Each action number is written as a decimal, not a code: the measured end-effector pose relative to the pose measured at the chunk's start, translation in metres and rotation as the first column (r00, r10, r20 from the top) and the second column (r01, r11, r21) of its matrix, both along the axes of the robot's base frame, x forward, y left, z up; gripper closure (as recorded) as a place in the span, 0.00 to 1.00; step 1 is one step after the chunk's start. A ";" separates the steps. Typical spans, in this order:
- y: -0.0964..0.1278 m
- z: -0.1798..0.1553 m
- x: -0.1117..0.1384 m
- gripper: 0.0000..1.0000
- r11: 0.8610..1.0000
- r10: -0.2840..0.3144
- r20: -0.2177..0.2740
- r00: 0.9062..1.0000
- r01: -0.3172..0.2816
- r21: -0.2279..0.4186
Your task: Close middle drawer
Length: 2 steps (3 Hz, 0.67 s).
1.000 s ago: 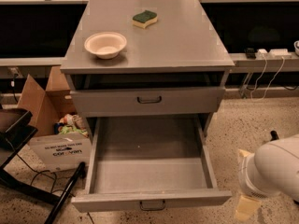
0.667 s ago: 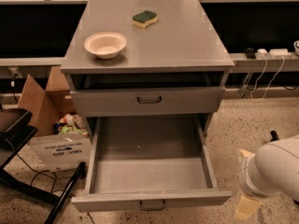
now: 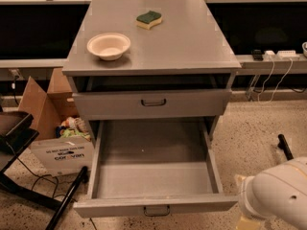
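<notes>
The middle drawer (image 3: 153,178) is pulled far out of the grey cabinet (image 3: 158,47). Its long grey tray is empty. Its low front panel with a small dark loop handle (image 3: 157,210) is at the bottom of the view. Above it sits the drawer with the taller front panel (image 3: 152,103), nearly pushed in, with a dark gap over it. My white rounded gripper shows at the lower right, to the right of the open drawer's front corner. Its pale fingers are in view.
A white bowl (image 3: 109,45) and a green-and-yellow sponge (image 3: 149,19) lie on the cabinet top. An open cardboard box (image 3: 57,133) with items stands at the left, next to a black stand (image 3: 29,176). Cables and power strips (image 3: 276,56) run at the right.
</notes>
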<state>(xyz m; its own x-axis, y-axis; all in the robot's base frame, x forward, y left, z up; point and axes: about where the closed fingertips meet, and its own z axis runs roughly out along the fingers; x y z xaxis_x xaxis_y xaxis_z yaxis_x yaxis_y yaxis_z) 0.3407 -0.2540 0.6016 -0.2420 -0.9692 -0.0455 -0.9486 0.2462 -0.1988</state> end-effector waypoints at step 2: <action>0.034 -0.109 -0.004 0.66 0.995 0.063 0.003 0.998 -0.063 0.080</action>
